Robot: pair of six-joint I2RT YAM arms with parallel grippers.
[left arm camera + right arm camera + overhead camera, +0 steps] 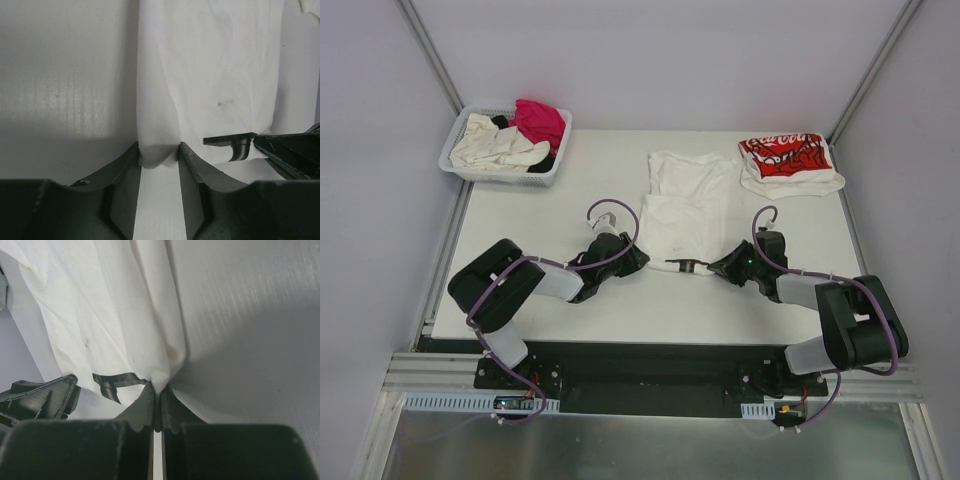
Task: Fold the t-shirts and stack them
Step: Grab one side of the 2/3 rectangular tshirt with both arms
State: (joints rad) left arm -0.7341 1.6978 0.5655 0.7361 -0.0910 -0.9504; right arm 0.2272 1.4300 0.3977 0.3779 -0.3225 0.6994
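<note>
Big plain white cotton t-shirt [682, 205] lies mid white table [600, 170]. Right gripper [157, 388] is pinching its near hem corner tight; left gripper [159, 149] has jaws spread around the other corner, cloth sitting between them.

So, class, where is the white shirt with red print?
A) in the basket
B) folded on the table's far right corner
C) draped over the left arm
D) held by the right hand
B: the red-printed shirt lies folded on the table at its far right, well apart from the basket.
</note>
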